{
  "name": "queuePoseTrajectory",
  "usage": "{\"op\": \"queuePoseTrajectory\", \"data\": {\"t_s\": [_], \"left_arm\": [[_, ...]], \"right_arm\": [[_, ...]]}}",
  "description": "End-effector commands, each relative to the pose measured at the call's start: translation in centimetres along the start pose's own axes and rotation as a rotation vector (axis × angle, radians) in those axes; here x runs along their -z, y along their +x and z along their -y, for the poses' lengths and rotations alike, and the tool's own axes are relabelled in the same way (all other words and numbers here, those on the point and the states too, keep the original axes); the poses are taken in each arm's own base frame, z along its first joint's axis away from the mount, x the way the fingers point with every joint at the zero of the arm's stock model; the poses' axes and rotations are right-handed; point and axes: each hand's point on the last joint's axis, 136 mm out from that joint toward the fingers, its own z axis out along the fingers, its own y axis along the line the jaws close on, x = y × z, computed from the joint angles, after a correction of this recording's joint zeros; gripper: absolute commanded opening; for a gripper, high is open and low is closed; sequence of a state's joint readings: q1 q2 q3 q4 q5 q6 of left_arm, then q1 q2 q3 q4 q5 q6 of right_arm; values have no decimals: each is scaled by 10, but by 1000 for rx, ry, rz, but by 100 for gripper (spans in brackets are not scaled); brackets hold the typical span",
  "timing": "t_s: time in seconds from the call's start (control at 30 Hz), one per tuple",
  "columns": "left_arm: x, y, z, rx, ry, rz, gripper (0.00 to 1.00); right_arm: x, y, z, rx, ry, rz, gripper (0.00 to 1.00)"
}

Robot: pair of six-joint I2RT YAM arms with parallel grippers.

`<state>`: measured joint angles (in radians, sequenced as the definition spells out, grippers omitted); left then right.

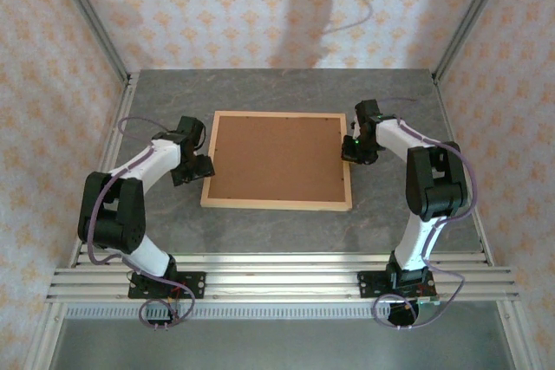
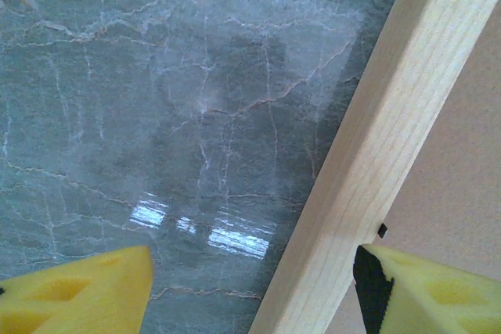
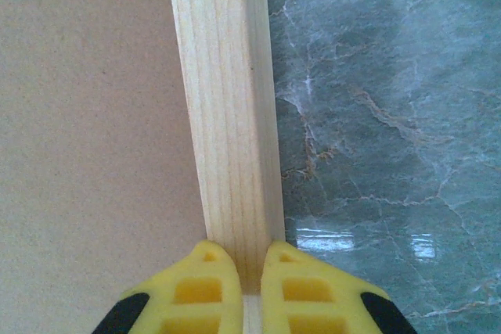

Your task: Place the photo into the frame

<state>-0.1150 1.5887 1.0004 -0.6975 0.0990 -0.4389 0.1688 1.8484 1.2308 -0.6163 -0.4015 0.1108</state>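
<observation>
The frame [image 1: 277,204] lies flat in the middle of the table, a thin light wood rectangle with the brown backing board [image 1: 277,158] facing up inside it. The photo is hidden from sight. My left gripper [image 1: 204,165] is open at the frame's left rail [image 2: 376,154]; one yellow finger [image 2: 86,295] is over the table and the other [image 2: 438,295] over the backing board. My right gripper [image 1: 349,150] is shut on the frame's right rail [image 3: 227,99], and its yellow fingers [image 3: 203,287] are close together on top of the wood.
The grey marble-patterned tabletop [image 1: 277,93] surrounds the frame, with bare room behind it and in front of it. Patterned walls and metal posts [image 1: 95,23] enclose the table on three sides. A metal rail [image 1: 277,279] runs along the near edge by the arm bases.
</observation>
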Motion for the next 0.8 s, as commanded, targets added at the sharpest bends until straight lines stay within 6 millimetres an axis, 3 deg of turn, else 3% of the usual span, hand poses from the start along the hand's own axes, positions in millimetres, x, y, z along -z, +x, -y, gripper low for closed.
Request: {"op": "queuePoseTrajectory", "data": {"t_s": [0.0,0.2,0.5,0.77], "left_arm": [[-2,-5,2,26,12,11,72],[-7,-11,6,30,15,10,72],[-22,-3,7,20,13,-33,72],[-40,12,19,-3,41,-95,71]], "right_arm": [[-20,18,7,-4,27,-80,8],[-20,19,7,-2,28,-82,8],[-21,19,7,-1,27,-84,8],[-21,20,7,-3,26,-88,9]]}}
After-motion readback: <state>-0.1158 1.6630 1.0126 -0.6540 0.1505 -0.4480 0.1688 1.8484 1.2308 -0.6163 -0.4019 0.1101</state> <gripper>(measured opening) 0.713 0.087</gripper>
